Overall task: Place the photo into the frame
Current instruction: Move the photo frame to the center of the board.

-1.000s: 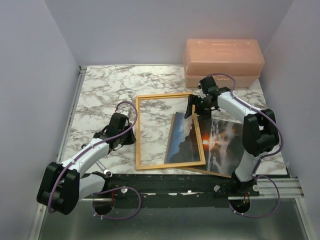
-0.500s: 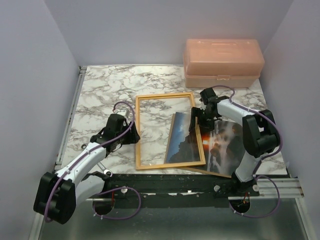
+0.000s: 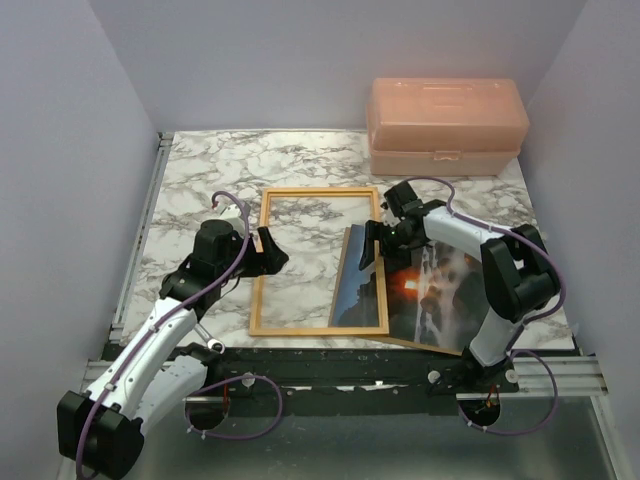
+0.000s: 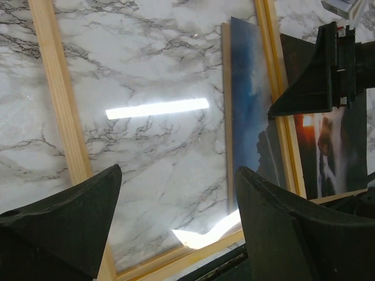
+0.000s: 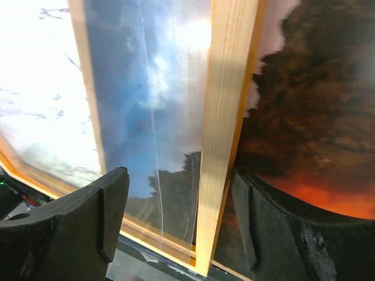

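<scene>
The orange wooden frame (image 3: 256, 270) lies flat on the marble table, glazed with a clear pane. The photo (image 3: 440, 290), with a red sun and dark rocks, lies under the frame's right rail (image 5: 225, 117); its blue left part shows through the pane (image 4: 246, 105). My left gripper (image 3: 268, 250) is open over the frame's left rail (image 4: 58, 105), with nothing between its fingers (image 4: 70, 228). My right gripper (image 3: 368, 245) is open and straddles the right rail, one finger (image 5: 76, 228) over the pane, the other over the photo (image 5: 310, 105).
A pink translucent box (image 3: 445, 125) stands at the back right. A brown board edge (image 3: 425, 344) shows under the photo's near side. The black arm mount (image 3: 330, 368) runs along the table's near edge, just below the frame.
The frame has slid left, baring more of the photo on the right. My left gripper has opened and risen above the left rail. The right gripper moved left with the right rail.
</scene>
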You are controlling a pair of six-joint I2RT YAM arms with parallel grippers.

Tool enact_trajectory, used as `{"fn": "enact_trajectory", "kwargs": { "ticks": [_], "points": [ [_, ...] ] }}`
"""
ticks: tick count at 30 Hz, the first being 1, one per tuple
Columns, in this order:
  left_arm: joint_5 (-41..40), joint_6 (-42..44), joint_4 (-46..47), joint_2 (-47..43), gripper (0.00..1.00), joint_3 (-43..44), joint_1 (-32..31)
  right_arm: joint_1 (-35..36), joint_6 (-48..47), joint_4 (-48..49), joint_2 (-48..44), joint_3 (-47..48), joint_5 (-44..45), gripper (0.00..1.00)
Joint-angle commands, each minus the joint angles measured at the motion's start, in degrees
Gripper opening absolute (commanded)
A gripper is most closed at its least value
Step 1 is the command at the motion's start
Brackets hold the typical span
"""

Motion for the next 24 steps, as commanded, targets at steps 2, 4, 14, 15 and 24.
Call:
{"fn": "enact_trajectory", "kwargs": {
  "ticks": [2, 4, 14, 15, 24],
  "points": [
    [4.1, -0.7, -4.8, -2.5, 0.80, 1.5, -0.4, 3.2, 3.6, 3.8, 3.2, 4.5, -3.5, 0.76],
    [4.9, -1.5, -5.2, -3.1, 0.80, 1.2, -0.4, 4.2, 4.5, 4.9, 4.8, 5.6, -4.7, 0.76],
    [9.8, -5.9, -8.6, -7.1, 0.81, -0.6, -0.6, 9.5, 10.0, 11.0, 10.4, 9.8, -7.4, 0.76],
    [10.2, -6.2, -9.4, -7.0, 0.81, -0.2, -0.6, 9.9, 10.3, 11.3, 11.5, 11.0, -7.9, 0.76],
    [13.6, -10.3, -13.5, -5.5, 0.84, 3.1, -0.6, 13.2, 13.8, 11.8, 19.8, 20.8, -11.3, 0.76]
  ]
}}
